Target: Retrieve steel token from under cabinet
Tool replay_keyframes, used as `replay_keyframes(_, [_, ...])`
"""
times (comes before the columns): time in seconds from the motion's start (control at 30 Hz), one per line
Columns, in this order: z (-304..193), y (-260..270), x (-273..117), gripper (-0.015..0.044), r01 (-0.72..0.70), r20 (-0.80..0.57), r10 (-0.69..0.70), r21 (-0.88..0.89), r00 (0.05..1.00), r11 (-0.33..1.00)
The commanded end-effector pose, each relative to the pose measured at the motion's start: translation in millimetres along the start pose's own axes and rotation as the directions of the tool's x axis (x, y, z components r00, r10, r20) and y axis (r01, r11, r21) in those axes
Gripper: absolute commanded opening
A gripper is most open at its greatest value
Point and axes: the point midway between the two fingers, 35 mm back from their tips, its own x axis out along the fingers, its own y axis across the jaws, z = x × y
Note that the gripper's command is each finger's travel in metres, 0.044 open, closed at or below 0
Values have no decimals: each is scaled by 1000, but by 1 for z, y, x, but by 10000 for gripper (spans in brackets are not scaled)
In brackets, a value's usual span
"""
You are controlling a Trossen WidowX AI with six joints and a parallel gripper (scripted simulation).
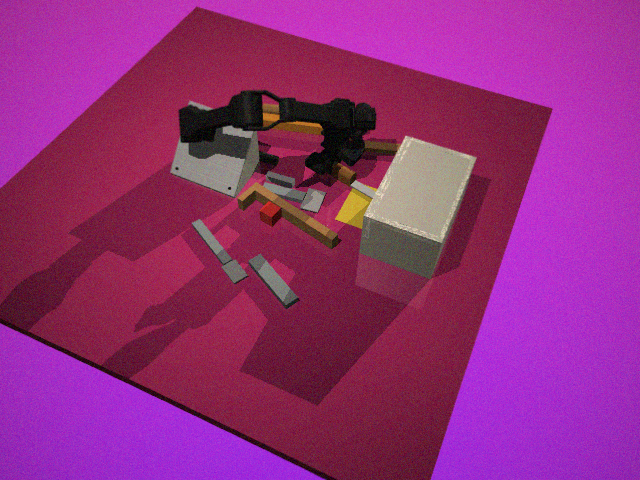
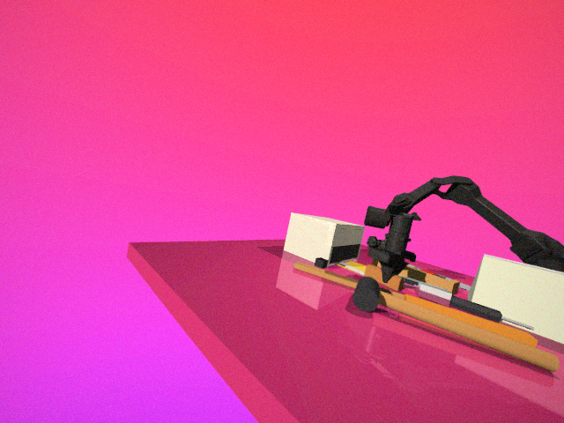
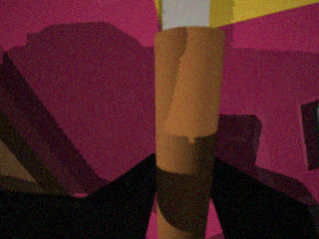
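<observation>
My gripper (image 1: 334, 164) (image 2: 387, 278) (image 3: 181, 160) is shut on the brown handle (image 1: 345, 173) (image 3: 189, 85) of a tool with a flat light-grey blade (image 1: 362, 189) (image 3: 185, 12). The blade points towards the cabinet (image 1: 413, 186) (image 2: 309, 236) and passes over the yellow marked area (image 1: 351, 209) (image 3: 269, 11). In the top view its far end is hidden by the cabinet, so I cannot tell whether it is underneath. A dark low opening (image 2: 345, 254) shows in the cabinet's front. The steel token is not visible in any view.
An L-shaped wooden stick (image 1: 299, 214) lies beside a red cube (image 1: 270, 212). Grey flat pieces (image 1: 211, 241) (image 1: 273, 281) (image 1: 312, 200) lie around them. A pale wedge block (image 1: 206, 167) (image 2: 515, 291) stands near the arm's base. A long wooden rod (image 2: 469, 330) lies beside an orange bar (image 2: 500, 325).
</observation>
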Motion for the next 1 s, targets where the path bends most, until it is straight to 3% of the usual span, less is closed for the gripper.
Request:
replay_keyframes(0.0, [7, 1, 0, 0, -3, 1, 3, -1, 1000, 1000])
replay_keyframes(0.97, [38, 2, -1, 0, -3, 2, 3, 0, 1000, 1000])
